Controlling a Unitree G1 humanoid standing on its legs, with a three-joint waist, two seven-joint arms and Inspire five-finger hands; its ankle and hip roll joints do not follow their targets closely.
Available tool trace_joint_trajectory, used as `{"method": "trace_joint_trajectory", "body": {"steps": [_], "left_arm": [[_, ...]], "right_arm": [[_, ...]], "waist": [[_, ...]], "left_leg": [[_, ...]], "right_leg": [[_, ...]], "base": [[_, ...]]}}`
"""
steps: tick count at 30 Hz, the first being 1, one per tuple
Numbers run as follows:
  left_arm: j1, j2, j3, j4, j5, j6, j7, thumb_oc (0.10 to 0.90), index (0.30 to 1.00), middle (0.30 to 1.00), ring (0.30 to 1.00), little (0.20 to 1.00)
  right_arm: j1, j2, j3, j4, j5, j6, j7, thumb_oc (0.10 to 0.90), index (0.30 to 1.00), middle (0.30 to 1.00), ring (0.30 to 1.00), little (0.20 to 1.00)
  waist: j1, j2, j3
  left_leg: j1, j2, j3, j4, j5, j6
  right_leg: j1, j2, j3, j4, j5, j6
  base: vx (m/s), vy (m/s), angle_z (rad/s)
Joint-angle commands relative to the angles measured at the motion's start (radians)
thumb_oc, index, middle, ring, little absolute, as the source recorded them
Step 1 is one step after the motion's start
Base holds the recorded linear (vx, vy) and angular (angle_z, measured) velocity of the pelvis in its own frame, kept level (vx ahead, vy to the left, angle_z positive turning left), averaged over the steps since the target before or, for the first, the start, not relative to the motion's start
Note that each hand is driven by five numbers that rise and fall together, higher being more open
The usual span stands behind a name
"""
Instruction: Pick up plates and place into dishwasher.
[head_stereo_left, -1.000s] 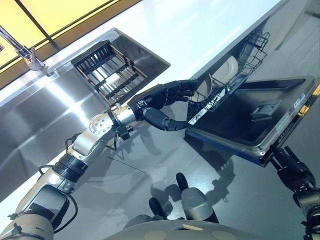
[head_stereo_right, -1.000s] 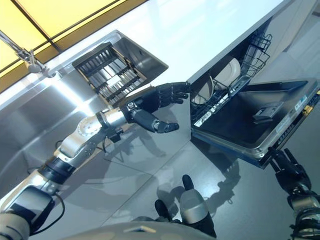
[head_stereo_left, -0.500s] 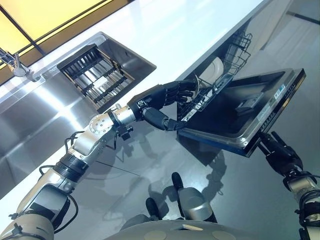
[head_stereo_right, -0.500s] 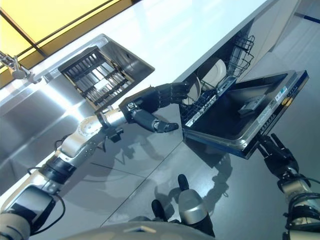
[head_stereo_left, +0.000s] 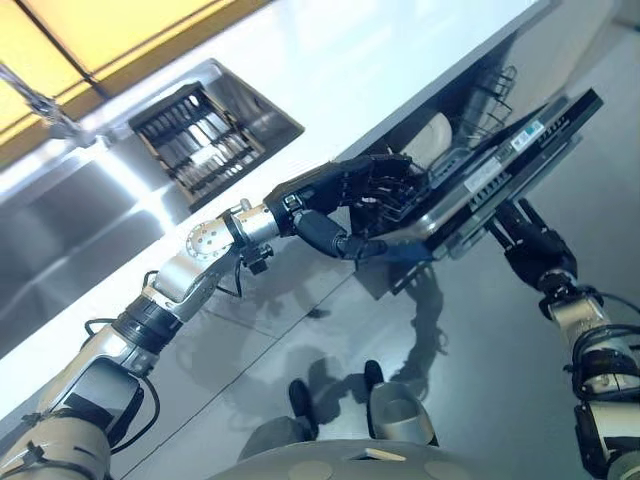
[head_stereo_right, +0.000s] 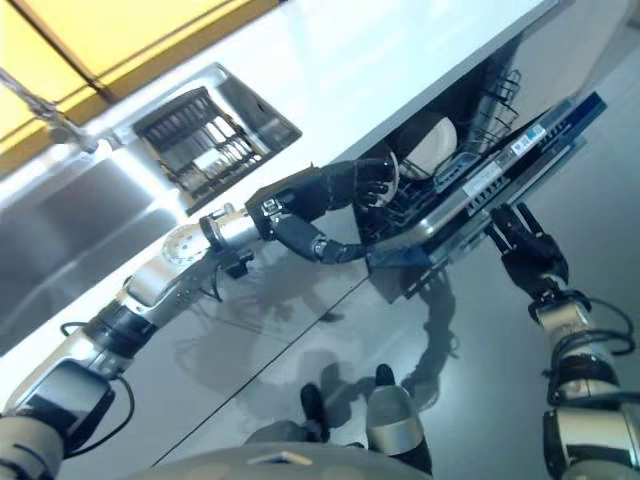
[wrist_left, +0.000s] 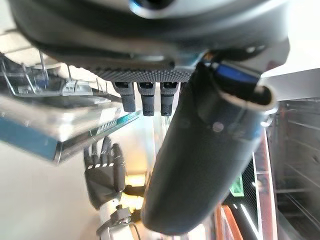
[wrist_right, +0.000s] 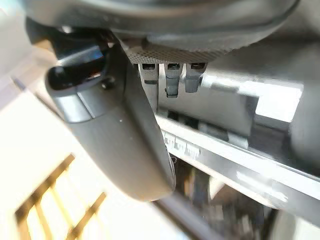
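White worktop (head_stereo_left: 330, 60) runs across the scene, with a stainless steel sink (head_stereo_left: 90, 200) set into it and a dark slatted drying rack (head_stereo_left: 195, 140) in the basin nearest the dishwasher. Under the worktop's front edge stands the open dishwasher (head_stereo_right: 450, 110), its grey door (head_stereo_left: 510, 165) tilted well up toward shut, and its black wire rack (head_stereo_left: 490, 100) partly inside the cavity.

Two white round plates (head_stereo_right: 432, 140) stand upright in that wire rack, one behind the other, just behind the door's upper edge.

At the door's near side edge is the left hand (head_stereo_left: 370, 190), fingers reaching in over the door toward the rack, thumb clear of the door's edge; whether it grips anything I cannot tell, though no plate shows in it. Beneath the door's outer face sits the right hand (head_stereo_left: 528, 235), fingers straight and spread, flat against the panel as if lifting it.

By the look of it, loading is finished or nearly so: plates are racked and no plates appear on the worktop or in the drying rack. Closing the door seems all that remains.
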Motion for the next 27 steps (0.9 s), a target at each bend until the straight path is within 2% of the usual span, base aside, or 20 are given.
{"method": "trace_joint_trajectory", "body": {"steps": [1, 12, 20, 22, 25, 27], "left_arm": [[-0.026, 0.014, 0.026, -0.049, -0.071, -0.112, 0.003, 0.8, 0.9, 0.9, 0.9, 0.9], [-0.009, 0.015, 0.047, -0.043, -0.056, -0.116, -0.006, 0.8, 0.9, 0.9, 0.9, 0.9], [0.011, 0.016, 0.062, -0.054, -0.043, -0.115, -0.013, 0.8, 0.9, 0.9, 0.9, 0.9], [0.019, 0.022, 0.069, -0.053, -0.036, -0.112, -0.018, 0.8, 0.9, 0.9, 0.9, 0.9], [0.033, 0.026, 0.074, -0.051, -0.032, -0.113, -0.01, 0.8, 0.9, 0.9, 0.9, 0.9], [0.062, 0.025, 0.096, -0.039, -0.021, -0.128, -0.007, 0.8, 0.9, 0.9, 0.9, 0.9]], "right_arm": [[-0.268, 0.064, 0.057, 0.02, 0.027, 0.005, 0.131, 0.8, 0.9, 0.9, 0.9, 0.9], [-0.25, 0.099, 0.057, 0.063, 0.026, -0.002, 0.126, 0.8, 0.9, 0.9, 0.9, 0.9], [-0.241, 0.11, 0.058, 0.055, 0.011, -0.017, 0.116, 0.8, 0.9, 0.9, 0.9, 0.9], [-0.224, 0.109, 0.085, 0.054, -0.133, -0.037, 0.098, 0.8, 0.9, 0.9, 0.9, 0.9], [-0.183, 0.112, 0.126, 0.036, -0.221, -0.066, 0.092, 0.8, 0.9, 0.9, 0.9, 0.9], [-0.115, 0.131, 0.136, 0.011, -0.237, -0.095, 0.11, 0.8, 0.9, 0.9, 0.9, 0.9]], "waist": [[0.13, -0.028, -0.107], [0.152, -0.028, -0.107], [0.165, -0.033, -0.117], [0.173, -0.047, -0.124], [0.176, -0.061, -0.128], [0.179, -0.073, -0.129]], "left_leg": [[0.042, -0.064, -0.008, -0.018, -0.046, 0.037], [0.044, -0.066, -0.037, -0.024, -0.042, 0.038], [0.043, -0.07, -0.054, -0.027, -0.043, 0.039], [0.035, -0.069, -0.059, -0.028, -0.034, 0.039], [0.039, -0.064, -0.061, -0.03, -0.039, 0.039], [0.041, -0.059, -0.059, -0.029, -0.038, 0.041]], "right_leg": [[0.025, -0.012, 0.115, 0.014, -0.044, 0.098], [0.039, -0.014, 0.103, 0.003, -0.043, 0.096], [0.046, -0.014, 0.091, -0.004, -0.045, 0.093], [0.041, -0.011, 0.083, -0.005, -0.039, 0.092], [0.047, -0.009, 0.074, -0.007, -0.046, 0.093], [0.049, -0.007, 0.066, -0.006, -0.048, 0.091]], "base": [[0.02, -0.016, 0.51], [0.01, -0.007, 0.55], [0.0, -0.002, 0.18], [-0.02, -0.009, 0.02], [0.0, 0.0, 0.0], [-0.02, -0.032, 0.07]]}}
